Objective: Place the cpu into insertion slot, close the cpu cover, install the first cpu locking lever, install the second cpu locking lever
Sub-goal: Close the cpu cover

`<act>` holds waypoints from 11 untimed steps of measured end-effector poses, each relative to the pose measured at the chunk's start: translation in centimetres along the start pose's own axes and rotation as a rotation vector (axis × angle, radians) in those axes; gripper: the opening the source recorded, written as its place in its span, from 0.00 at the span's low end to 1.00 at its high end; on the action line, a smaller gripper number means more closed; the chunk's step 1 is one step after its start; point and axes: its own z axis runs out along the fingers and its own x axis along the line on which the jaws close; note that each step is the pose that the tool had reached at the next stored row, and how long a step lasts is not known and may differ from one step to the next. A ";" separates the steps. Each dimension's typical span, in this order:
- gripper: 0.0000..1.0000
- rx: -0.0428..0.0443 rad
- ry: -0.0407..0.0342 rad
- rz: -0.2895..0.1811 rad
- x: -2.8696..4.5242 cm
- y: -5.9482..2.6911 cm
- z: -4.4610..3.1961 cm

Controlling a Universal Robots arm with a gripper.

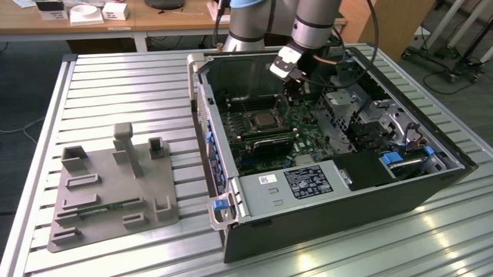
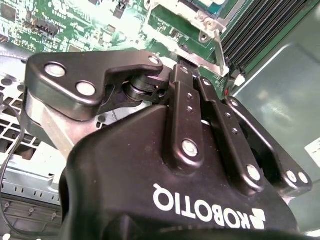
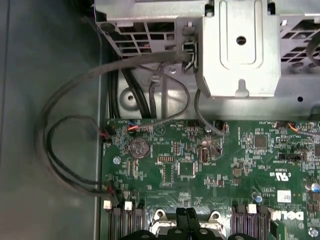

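The cpu (image 1: 264, 119), a small silver-grey square, lies in the socket on the green motherboard (image 1: 304, 124) inside the open computer case (image 1: 324, 219). The cpu cover (image 1: 264, 110) frames it and looks flat on the socket. My gripper (image 1: 292, 94) hangs low over the board, just to the exterior view's right of the socket. In the first wrist view the gripper (image 3: 186, 221) has its two black fingertips pressed together at the socket's silvery frame edge (image 3: 161, 218). In the second wrist view a thin metal locking lever (image 2: 220, 50) runs beside the frame (image 2: 201, 19).
A grey box with a white label (image 1: 297, 183) fills the case's near end. A metal drive cage (image 1: 347, 104) stands to the exterior view's right of the board. Black cables (image 3: 65, 150) loop beside the board. A grey fixture plate (image 1: 115, 190) lies on the slatted table.
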 end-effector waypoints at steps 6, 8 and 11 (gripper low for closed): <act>0.10 0.0000 0.0000 0.000 0.00 -0.56 -0.01; 0.10 0.0000 -0.0001 0.000 0.00 -0.69 -0.01; 0.10 0.0000 0.0000 0.000 0.00 -0.92 -0.02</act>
